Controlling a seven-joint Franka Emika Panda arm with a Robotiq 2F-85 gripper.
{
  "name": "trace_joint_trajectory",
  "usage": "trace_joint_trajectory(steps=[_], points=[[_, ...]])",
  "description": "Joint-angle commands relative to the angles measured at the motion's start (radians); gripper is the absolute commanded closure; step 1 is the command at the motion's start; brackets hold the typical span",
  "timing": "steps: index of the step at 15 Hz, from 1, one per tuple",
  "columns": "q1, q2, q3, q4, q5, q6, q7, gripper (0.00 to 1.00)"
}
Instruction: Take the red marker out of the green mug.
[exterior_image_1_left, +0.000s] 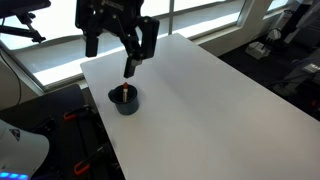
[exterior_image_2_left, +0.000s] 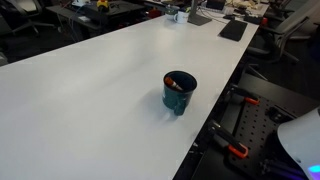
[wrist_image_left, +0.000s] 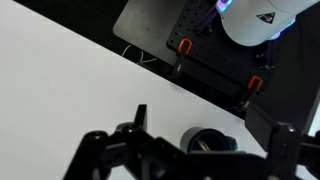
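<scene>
The green mug (exterior_image_1_left: 125, 101) stands near the white table's edge, dark teal with a dark inside. It shows in both exterior views (exterior_image_2_left: 179, 95). The red marker (exterior_image_1_left: 123, 90) stands in it as a short red-orange tip, lying against the rim in an exterior view (exterior_image_2_left: 176, 82). My gripper (exterior_image_1_left: 136, 60) hangs open and empty above the mug, slightly behind it, with clear air between them. In the wrist view the gripper (wrist_image_left: 200, 116) has its fingers spread. The mug (wrist_image_left: 212, 140) lies low between them, partly hidden by the gripper body; the marker shows only dimly there.
The white table (exterior_image_1_left: 200, 90) drops off close to the mug. Beyond that edge are black equipment with red clamps (exterior_image_2_left: 238, 150) and the white robot base (wrist_image_left: 255, 20). A dark flat item (exterior_image_2_left: 232, 30) lies at the table's far end.
</scene>
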Motion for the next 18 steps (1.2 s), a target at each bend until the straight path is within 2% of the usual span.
trace_joint_trajectory(steps=[1, 7, 8, 12, 15, 18], points=[[0.031, 0.063, 0.032, 0.049, -0.010, 0.040, -0.143, 0.00], [0.047, 0.020, 0.054, 0.038, 0.010, 0.120, -0.435, 0.00], [0.032, 0.060, 0.065, 0.044, 0.005, 0.102, -0.358, 0.00], [0.034, 0.036, 0.064, 0.044, 0.005, 0.107, -0.415, 0.00], [0.035, 0.106, 0.071, 0.042, -0.018, 0.181, -0.395, 0.00], [0.039, 0.231, 0.095, 0.040, -0.024, 0.294, -0.353, 0.00]])
